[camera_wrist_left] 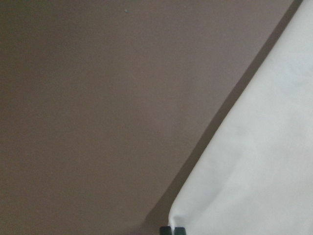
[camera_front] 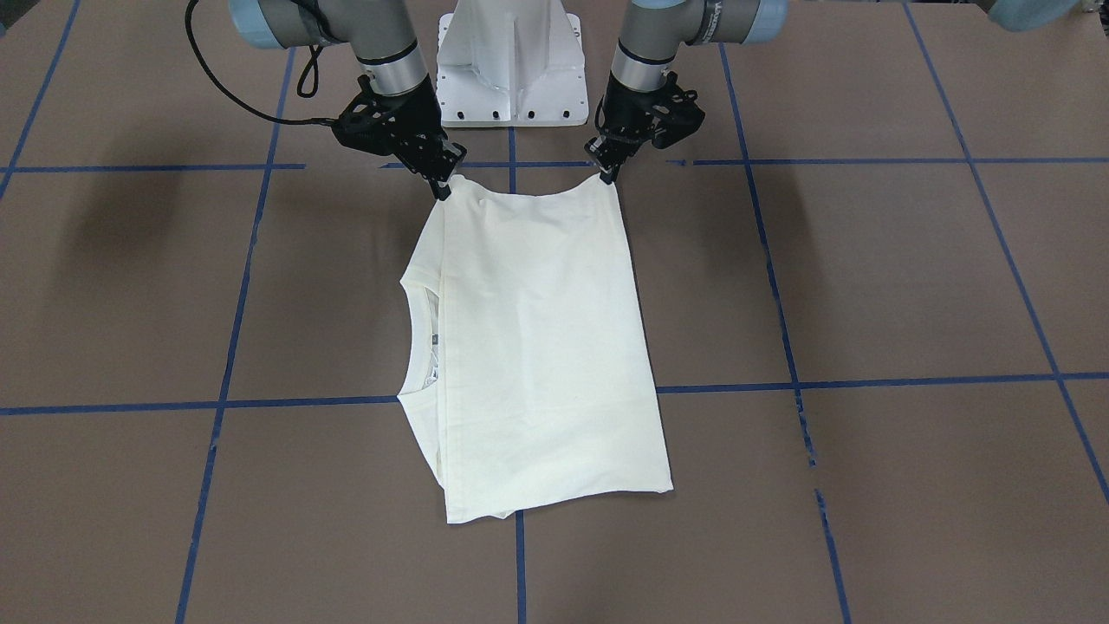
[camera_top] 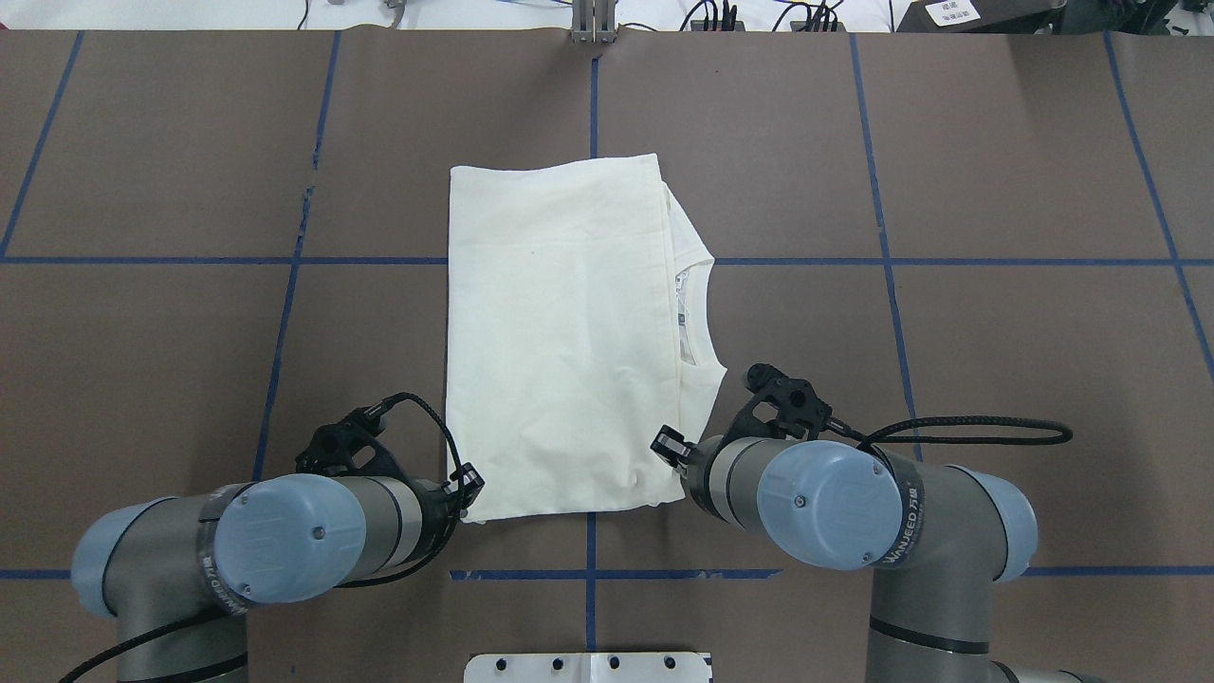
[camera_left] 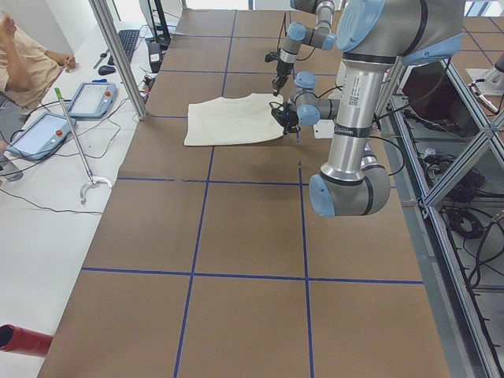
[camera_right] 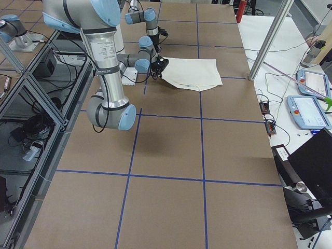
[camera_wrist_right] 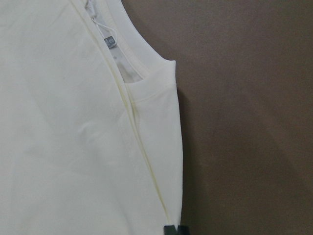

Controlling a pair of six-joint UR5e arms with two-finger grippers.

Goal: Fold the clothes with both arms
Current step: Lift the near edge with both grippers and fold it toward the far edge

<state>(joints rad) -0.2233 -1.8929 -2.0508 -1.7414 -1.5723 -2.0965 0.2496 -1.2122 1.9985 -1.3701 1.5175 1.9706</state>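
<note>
Since the shirt [camera_front: 537,347] lies folded flat on the table [camera_front: 866,286] with its long axis running away from the robot, both claws sit at its near edge. The left gripper [camera_front: 609,178] and the right gripper [camera_front: 444,189] each pinch a near corner, wrists tilted down and level. The far edge lies straight ahead, likely the fold direction.

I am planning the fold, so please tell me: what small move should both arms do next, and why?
Probably raise both corners slightly, together. The left gripper and right gripper each pinch a near corner of the shirt, whose rest lies flat on the table.
</note>
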